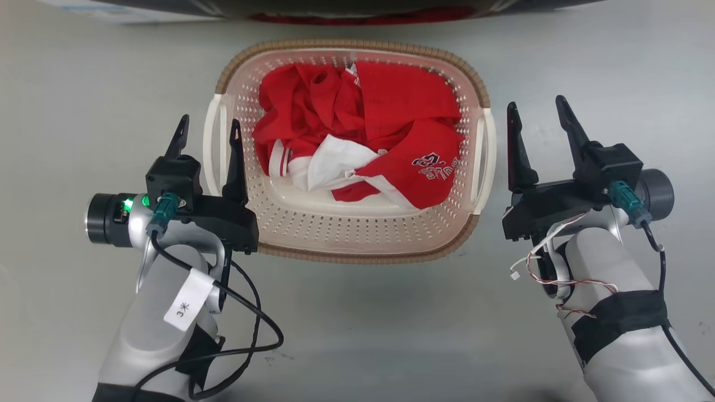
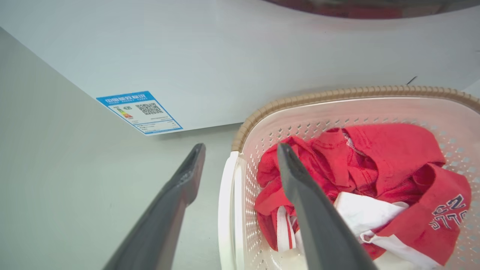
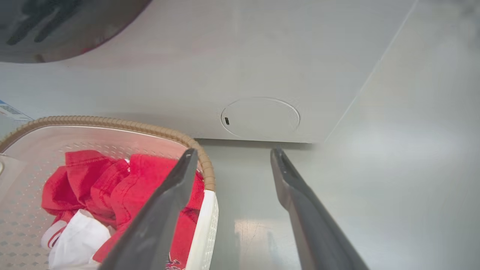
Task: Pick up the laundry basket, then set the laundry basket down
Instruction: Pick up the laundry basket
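Note:
The laundry basket, cream and perforated with a brown woven-look rim, rests on the grey floor and holds red and white clothes. My left gripper is open, its fingers straddling the basket's white left handle. The left wrist view shows that handle in the gap of the left gripper, with one finger over the clothes. My right gripper is open just outside the right handle. In the right wrist view, the right gripper has its inner finger over the basket's edge.
A washer's white front panel stands right behind the basket, with a blue energy label and a round cover low on it. Its dark door edges the top of the head view. Bare grey floor lies on both sides.

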